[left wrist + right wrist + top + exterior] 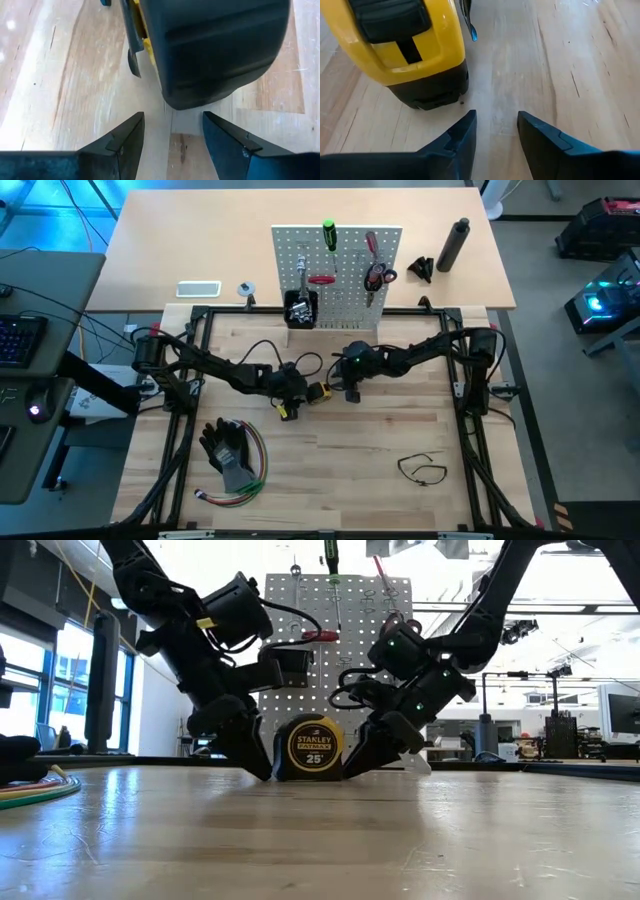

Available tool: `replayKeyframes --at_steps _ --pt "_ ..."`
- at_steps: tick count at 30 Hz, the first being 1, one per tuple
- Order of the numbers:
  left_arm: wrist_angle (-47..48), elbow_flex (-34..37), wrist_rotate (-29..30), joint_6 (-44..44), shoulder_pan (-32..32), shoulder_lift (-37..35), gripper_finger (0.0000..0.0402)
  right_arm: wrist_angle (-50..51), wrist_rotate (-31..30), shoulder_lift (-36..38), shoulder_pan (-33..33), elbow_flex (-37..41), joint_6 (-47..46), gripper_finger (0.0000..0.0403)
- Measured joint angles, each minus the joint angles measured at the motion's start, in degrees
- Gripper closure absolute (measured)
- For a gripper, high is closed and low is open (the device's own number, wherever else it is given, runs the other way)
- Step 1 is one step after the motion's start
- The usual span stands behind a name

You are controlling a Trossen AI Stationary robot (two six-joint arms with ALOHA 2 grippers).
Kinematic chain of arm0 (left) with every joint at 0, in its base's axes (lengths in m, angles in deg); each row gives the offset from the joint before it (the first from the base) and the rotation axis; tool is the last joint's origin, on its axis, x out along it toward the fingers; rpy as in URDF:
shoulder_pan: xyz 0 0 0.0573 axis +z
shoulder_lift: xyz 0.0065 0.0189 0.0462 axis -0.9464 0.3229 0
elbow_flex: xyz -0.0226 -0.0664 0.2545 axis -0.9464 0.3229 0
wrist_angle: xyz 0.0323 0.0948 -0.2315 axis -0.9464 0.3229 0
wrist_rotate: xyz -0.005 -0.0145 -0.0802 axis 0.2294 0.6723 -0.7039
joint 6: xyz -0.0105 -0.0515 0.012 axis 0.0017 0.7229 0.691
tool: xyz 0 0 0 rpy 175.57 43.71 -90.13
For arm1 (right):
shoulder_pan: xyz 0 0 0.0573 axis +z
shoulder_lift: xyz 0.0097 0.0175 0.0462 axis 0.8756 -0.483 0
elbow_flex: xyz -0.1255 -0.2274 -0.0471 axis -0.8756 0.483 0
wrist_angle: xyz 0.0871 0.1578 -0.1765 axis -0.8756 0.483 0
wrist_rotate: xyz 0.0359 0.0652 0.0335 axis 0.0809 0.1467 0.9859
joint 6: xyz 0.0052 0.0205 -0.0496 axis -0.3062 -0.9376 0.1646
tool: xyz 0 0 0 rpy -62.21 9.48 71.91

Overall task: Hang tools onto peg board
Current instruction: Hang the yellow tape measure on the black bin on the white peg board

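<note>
Both claws flanking tape measure, untouched.

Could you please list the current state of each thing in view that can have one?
tape measure: upright on the table, between the two grippers, not gripped.
left gripper: open, low beside the tape measure.
right gripper: open, low on its other side.
peg board: upright, already carrying several tools.
green-handled screwdriver: hung on the board.
red-handled scissors: hung on the board.
black gloves: lying on the table.
</note>
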Motion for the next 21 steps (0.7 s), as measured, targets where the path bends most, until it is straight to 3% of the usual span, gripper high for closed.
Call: replayKeyframes --at_steps 10,15,21 --pt "3.4 0.0 0.7 1.0 0.0 -1.5 0.0177 3.2 1.5 0.2 -1.3 -0.1 1.6 0.0192" --pt "6.9 0.3 1.8 1.4 0.0 -5.9 0.0176 5.1 4.9 0.6 -1.7 -0.1 2.6 0.0186" --pt "-0.2 2.8 0.7 4.8 -2.6 -9.0 0.0176 7.4 6.7 2.0 -0.9 0.1 3.0 0.0186"
